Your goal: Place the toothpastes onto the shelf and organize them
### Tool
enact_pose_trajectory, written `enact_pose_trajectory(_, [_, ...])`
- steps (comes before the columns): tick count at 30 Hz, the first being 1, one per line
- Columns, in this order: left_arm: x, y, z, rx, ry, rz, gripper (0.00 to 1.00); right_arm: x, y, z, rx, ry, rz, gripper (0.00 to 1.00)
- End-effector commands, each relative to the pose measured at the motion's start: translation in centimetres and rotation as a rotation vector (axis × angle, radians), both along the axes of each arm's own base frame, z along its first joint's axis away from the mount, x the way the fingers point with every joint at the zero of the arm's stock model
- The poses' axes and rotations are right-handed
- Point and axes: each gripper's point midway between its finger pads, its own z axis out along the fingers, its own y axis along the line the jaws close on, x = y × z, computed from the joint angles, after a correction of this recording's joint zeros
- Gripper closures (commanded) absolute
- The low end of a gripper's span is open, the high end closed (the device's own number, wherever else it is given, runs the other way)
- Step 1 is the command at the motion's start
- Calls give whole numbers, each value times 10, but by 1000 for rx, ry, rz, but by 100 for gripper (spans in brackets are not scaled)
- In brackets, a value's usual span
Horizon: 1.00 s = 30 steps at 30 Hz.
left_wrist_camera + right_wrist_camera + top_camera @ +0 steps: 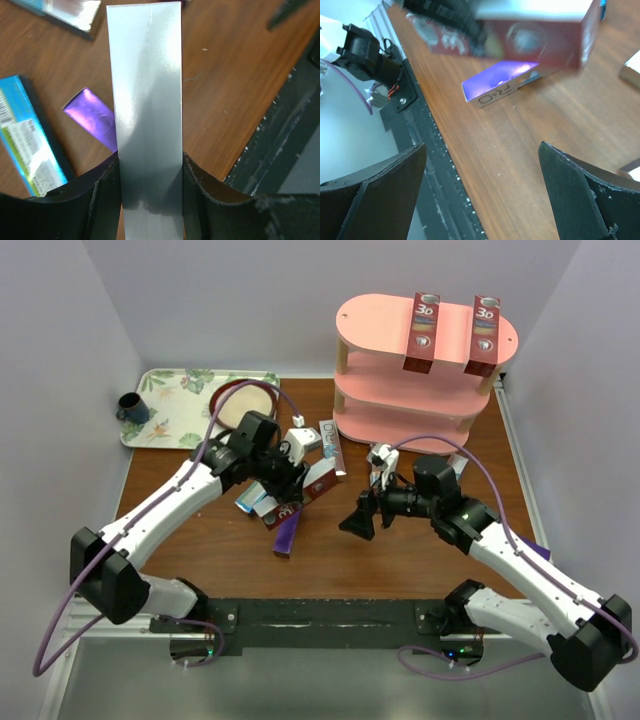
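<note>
Toothpaste (145,100) clenched in left gripper (150,167) shows silver at the wrist, red from above, over a purple carton (495,82) near-centre; right gripper (482,165) gapes empty; shelf (380,325) stands far right.

Shelf (375,325) far right, two cartons (424,332) on top; tray (172,408) far left; loose cartons (330,445) on table (400,560) between.

We see a brown wooden table (400,560) carrying a pink shelf (375,325) at its far right and a floral tray (175,415) at its far left. Loose toothpaste cartons lie around the middle, among them a purple carton (287,533) and a teal carton (30,145). On the shelf's top board lie a left red carton (423,332) and a right red carton (484,335), side by side.
</note>
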Motion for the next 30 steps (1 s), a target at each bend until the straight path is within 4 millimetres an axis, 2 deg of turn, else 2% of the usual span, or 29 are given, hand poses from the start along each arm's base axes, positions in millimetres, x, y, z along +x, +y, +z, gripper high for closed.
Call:
enact_pose_trajectory(1, [-32, -21, 33, -93, -74, -256, 79, 17, 7, 36, 32, -164, 15, 1])
enact_pose_trajectory(6, [-48, -28, 55, -152, -169, -388, 77, 15, 14, 40, 21, -192, 92, 1])
enact_pose_trajectory(12, [-58, -32, 70, -182, -203, -481, 76, 3, 19, 42, 12, -195, 213, 1])
enact_pose_trajectory(16, [-65, -32, 67, -169, -188, -513, 76, 1, 21, 52, 26, -226, 249, 1])
enact_pose_trajectory(22, [-70, -35, 69, -167, -186, -542, 75, -7, 27, 51, 4, -197, 359, 2])
enact_pose_trajectory(28, [-72, -37, 70, -161, -188, -556, 75, -13, 30, 48, 2, -175, 420, 10])
enact_pose_trajectory(30, [-72, -38, 71, -164, -188, -560, 75, -16, 30, 44, -10, -160, 437, 16])
